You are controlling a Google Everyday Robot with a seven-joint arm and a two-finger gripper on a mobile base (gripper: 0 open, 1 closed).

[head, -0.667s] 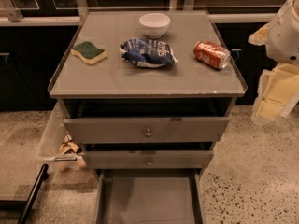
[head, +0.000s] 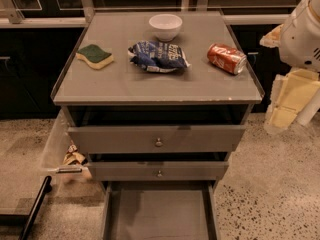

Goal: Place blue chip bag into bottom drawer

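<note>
The blue chip bag (head: pixel 159 56) lies mid-table (head: pixel 150 90), between sponge (head: pixel 95 55) and red can (head: pixel 227 58). The gripper (head: pixel 292 101) hangs beyond the right edge; its opening I cannot tell. The bottom drawer (head: pixel 160 216) stands open. A shallow pinch on slack foil may slip, dropping the bag short

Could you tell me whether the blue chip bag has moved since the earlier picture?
No: the blue chip bag still lies just in front of the white bowl on the cabinet top. The pincer hangs beside its right edge.
</note>
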